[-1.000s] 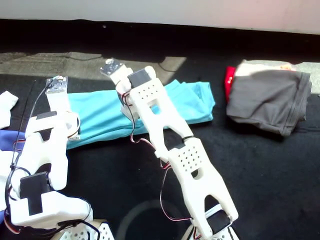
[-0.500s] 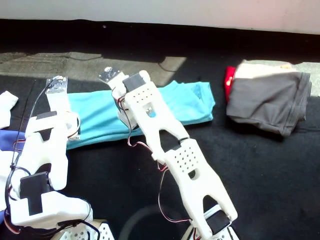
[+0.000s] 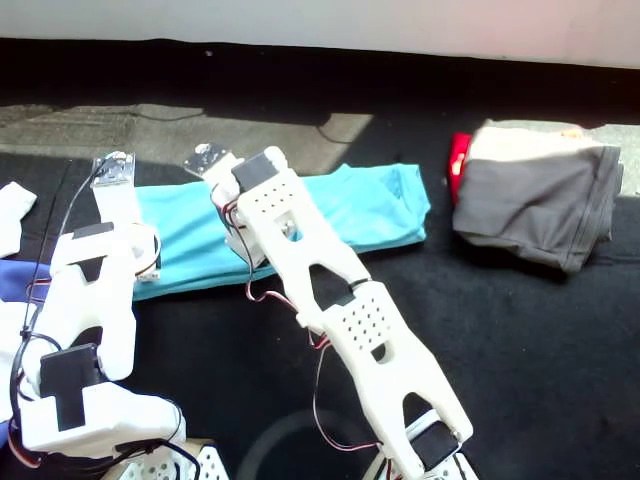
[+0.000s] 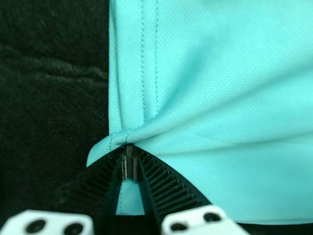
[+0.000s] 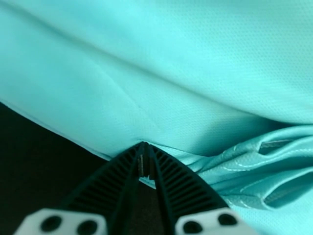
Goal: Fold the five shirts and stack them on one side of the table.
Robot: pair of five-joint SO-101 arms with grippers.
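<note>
Moved right fingers (image 5: 113,180) leftward, clamped on teal shirt (image 3: 370,205) mid-length | held left fingers (image 4: 161,180) pinched on its left-end hem | lay long axis left-to-right across table (image 3: 520,340), spanning both grips.

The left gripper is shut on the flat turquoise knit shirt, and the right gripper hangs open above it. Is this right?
Not quite. The right wrist view shows the right gripper shut as well, pinching the edge of the flat turquoise knit shirt. The left gripper is shut on it, as you say.
</note>
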